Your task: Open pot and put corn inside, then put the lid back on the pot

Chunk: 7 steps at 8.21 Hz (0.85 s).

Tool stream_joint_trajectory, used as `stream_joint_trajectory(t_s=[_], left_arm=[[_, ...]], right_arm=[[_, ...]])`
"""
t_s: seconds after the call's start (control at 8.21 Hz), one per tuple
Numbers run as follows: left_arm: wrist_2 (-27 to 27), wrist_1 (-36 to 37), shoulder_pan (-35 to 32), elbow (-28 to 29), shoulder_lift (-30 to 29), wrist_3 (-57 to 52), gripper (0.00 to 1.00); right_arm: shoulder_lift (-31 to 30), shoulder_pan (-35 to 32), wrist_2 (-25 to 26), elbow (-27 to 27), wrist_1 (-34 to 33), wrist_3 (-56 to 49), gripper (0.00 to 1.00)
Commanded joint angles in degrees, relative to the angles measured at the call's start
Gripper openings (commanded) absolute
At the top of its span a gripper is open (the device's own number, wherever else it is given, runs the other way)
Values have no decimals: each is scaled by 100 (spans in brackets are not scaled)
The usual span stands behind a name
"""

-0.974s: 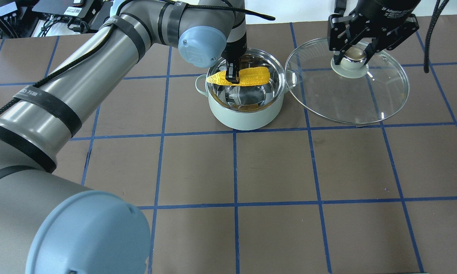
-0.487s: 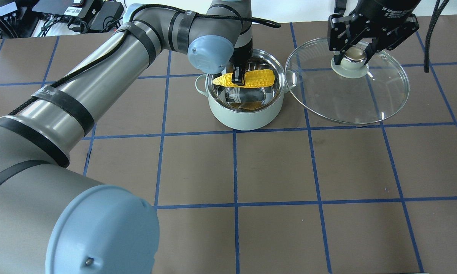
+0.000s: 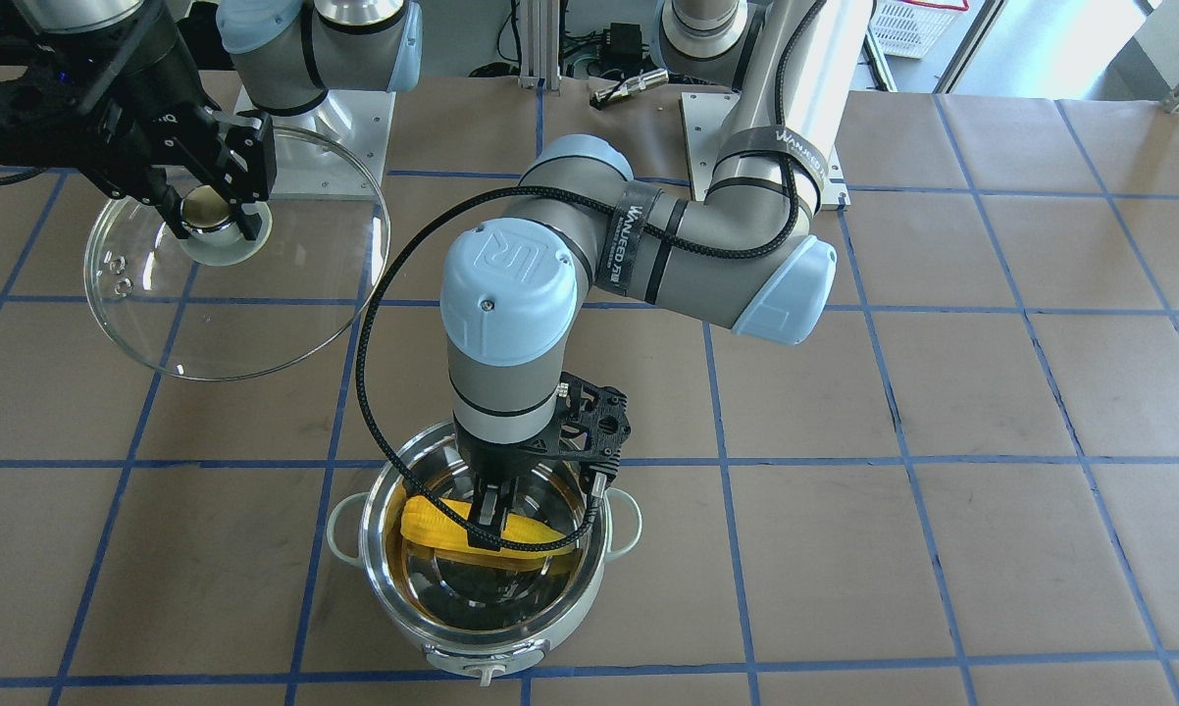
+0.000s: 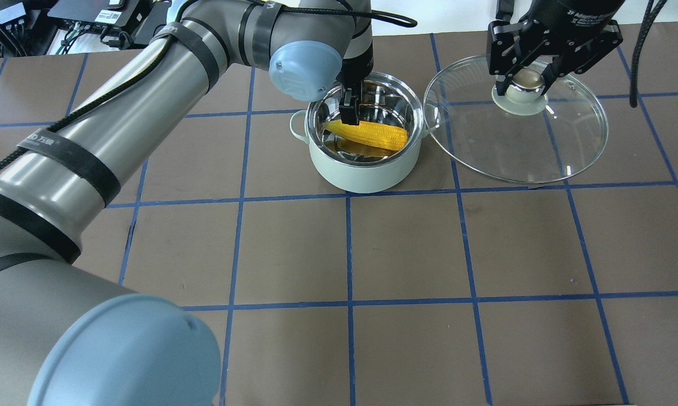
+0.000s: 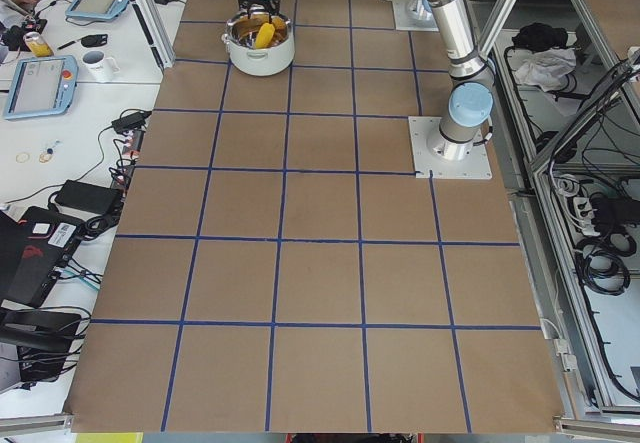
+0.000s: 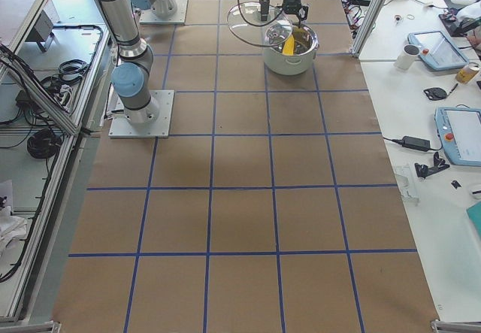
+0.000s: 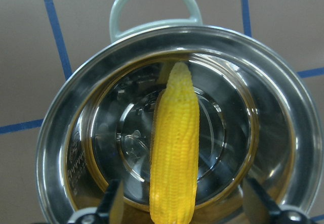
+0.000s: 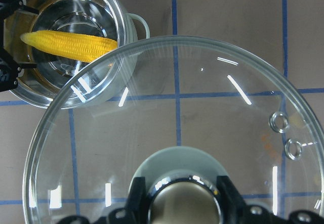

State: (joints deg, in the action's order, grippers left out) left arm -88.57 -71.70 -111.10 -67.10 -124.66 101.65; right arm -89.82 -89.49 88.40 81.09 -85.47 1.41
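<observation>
The bare brown bench (image 4: 406, 254) fills the lower half of the overhead view, so there is plenty of open room on the near side. In the upper middle stands the mint-green pot (image 4: 367, 172), uncovered. The corn (image 4: 373, 134) lies slantwise inside its steel bowl, below the rim.

In the left wrist view the left end effector (image 7: 181, 196) is spread wide. Its fingers (image 7: 112, 201) stand clear on either side of the corn and touch neither the corn nor the pot wall. The drop looks done, so the next job is getting out cleanly: rise straight up until the fingers clear the rim, then swing toward the lower half of the overhead frame, where the bench is free.

Further back, at upper right, the right end effector (image 4: 526, 84) is pinching the gold knob (image 4: 528, 80) of the glass lid (image 4: 514, 146). The lid's rim overlaps the pot's right loop handle (image 4: 431, 119) in this view. That gap is tight, so the lid should wait until the left arm has left, then travel level and settle centred on the rim.
</observation>
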Motion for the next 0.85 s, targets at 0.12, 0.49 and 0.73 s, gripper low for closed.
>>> stream_joint_trajectory(t_s=[0.12, 0.49, 0.73], left_arm=[[41, -447, 62, 3, 888, -84, 100], [-29, -1323, 525, -84, 1548, -515, 100], [-38, -1592, 1122, -102, 1821, -1299, 100]], right_arm=[[0, -7, -43, -6, -40, 0, 10], [288, -7, 10, -285, -110, 9, 2], [876, -243, 36, -716, -424, 166, 0]])
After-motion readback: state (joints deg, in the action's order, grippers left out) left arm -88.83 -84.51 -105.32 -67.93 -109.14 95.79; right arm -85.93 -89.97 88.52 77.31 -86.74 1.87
